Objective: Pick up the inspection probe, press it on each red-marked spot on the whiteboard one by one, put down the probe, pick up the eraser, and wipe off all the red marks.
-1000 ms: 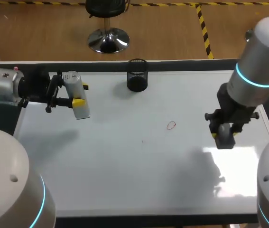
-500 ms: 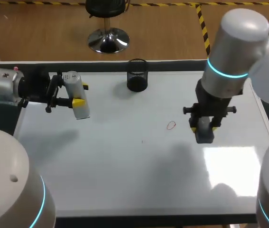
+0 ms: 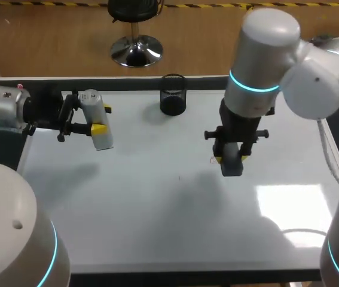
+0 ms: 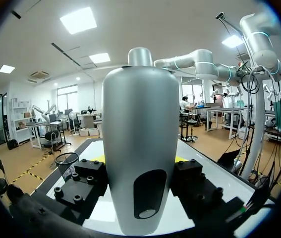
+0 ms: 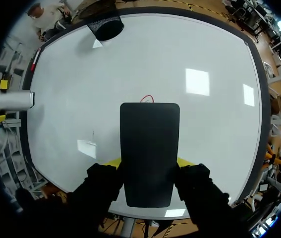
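In one second the right arm travelled from the right side of the whiteboard (image 3: pixel 133 215) toward its middle, and the right gripper (image 3: pixel 231 160) came to hang over the larger red mark (image 5: pixel 147 98). Its fingers were clamped from two sides on the eraser (image 3: pixel 231 167), a dark flat block that points down at the board. The left arm did not move at all. The left gripper (image 3: pixel 101 119) stayed at the left side of the board, closed around the inspection probe (image 3: pixel 101 139), which it held in the air, tilted.

I judge from this that the wiping step was about to begin, although the probe was not put down (the task asks for that first). Only two red marks showed, so little work seemed to be left.

In the head view the gripper and eraser almost covered the larger mark; only a small red trace showed beside them. The right wrist view showed it clearly: a small red loop just ahead of the front edge of the eraser, not yet under it. The eraser was held above the board, not touching it. The left wrist view showed only the probe between its own fingers, filling the middle, and gave nothing of the marks. The black mesh cup (image 3: pixel 173 94) stood at the far edge, well apart from both grippers.
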Robot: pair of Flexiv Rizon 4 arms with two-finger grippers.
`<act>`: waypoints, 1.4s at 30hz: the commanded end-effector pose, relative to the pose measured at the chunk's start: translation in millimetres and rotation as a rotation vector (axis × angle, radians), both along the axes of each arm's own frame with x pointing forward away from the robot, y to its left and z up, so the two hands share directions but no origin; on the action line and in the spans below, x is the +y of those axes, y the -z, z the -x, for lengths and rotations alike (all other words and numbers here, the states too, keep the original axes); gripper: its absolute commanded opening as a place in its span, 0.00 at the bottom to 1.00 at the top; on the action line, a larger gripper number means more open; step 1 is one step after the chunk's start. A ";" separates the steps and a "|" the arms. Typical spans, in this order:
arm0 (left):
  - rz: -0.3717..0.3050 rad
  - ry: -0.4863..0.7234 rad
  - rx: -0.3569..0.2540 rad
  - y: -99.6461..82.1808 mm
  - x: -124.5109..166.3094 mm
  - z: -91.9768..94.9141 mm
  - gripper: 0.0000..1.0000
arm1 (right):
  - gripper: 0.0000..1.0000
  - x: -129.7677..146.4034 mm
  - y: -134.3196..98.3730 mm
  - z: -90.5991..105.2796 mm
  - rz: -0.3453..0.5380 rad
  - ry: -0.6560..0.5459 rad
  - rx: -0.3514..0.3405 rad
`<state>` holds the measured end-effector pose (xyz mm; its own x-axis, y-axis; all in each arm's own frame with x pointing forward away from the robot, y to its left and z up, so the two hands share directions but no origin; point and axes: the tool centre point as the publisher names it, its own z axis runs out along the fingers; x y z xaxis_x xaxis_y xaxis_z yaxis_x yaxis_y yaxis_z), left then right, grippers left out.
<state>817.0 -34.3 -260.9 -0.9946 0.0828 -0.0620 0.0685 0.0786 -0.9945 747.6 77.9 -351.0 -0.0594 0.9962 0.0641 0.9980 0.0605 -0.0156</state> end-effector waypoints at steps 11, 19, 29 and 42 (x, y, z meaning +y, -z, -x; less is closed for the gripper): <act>0.001 0.001 -0.002 -0.5 0.2 -0.3 0.00 | 0.00 48.7 11.7 -22.7 -0.002 -0.023 0.027; 0.001 0.001 -0.002 -0.5 0.2 -0.3 0.00 | 0.00 67.7 21.3 -25.9 -0.024 -0.034 0.032; 0.001 0.001 -0.002 -0.5 0.2 -0.3 0.00 | 0.00 91.2 35.2 -29.1 -0.011 -0.052 0.011; 0.001 0.001 -0.002 -0.5 0.2 -0.3 0.00 | 0.00 112.4 48.7 -35.3 -0.018 -0.082 -0.017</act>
<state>817.1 -34.3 -260.9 -0.9946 0.0829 -0.0620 0.0685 0.0786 -0.9945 780.5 185.8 -393.6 -0.1404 0.9863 0.0868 0.9901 0.1406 0.0041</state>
